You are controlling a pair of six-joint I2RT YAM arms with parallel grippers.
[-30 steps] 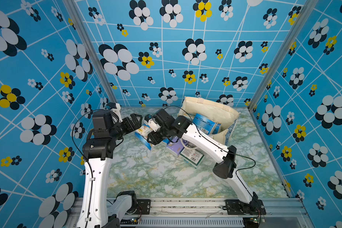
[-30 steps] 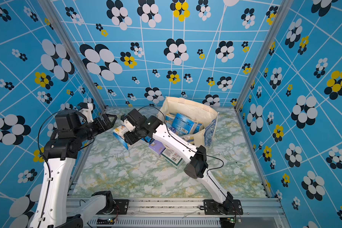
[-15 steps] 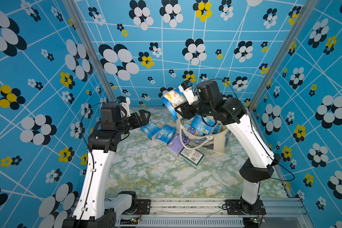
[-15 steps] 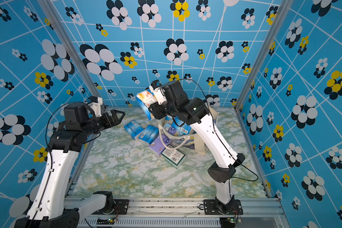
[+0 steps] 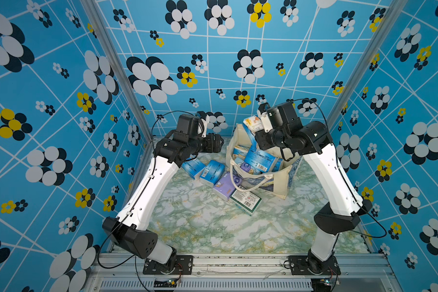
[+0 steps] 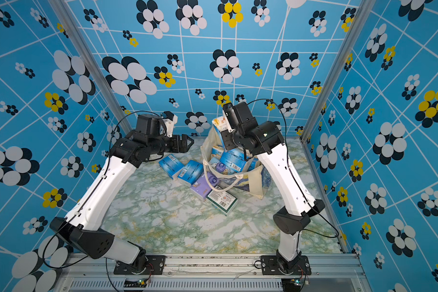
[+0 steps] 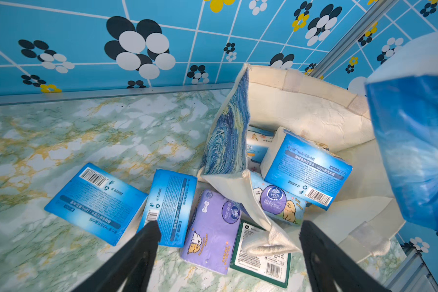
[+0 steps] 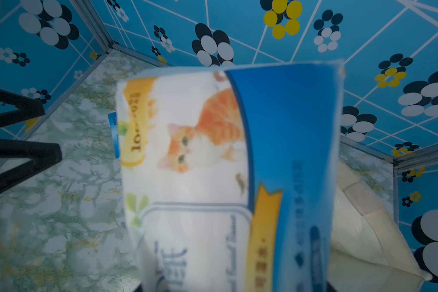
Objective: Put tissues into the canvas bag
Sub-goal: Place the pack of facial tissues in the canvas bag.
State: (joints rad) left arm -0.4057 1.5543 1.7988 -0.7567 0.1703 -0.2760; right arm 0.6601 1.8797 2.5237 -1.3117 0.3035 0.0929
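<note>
My right gripper (image 5: 259,134) is shut on a white-and-blue pack of tissues (image 8: 225,164) with an orange cat print, held over the mouth of the canvas bag (image 5: 281,182). The bag stands open with more packs inside, a blue one (image 7: 306,172) on top. My left gripper (image 7: 229,227) hangs open and holds nothing, just left of the bag above the loose packs. Below it on the table lie two blue packs (image 7: 96,202) (image 7: 170,207), a lilac pack (image 7: 210,232) and a green-white pack (image 7: 261,260).
A bag handle (image 7: 263,242) is draped over the green-white pack. Patterned blue walls (image 5: 61,126) close in the marble tabletop (image 5: 213,227) on three sides. The bag stands near the back right corner.
My right arm has lifted the cat-print pack from the pile and carried it right, over the bag's mouth. The left gripper has moved right toward the bag, still open.
</note>
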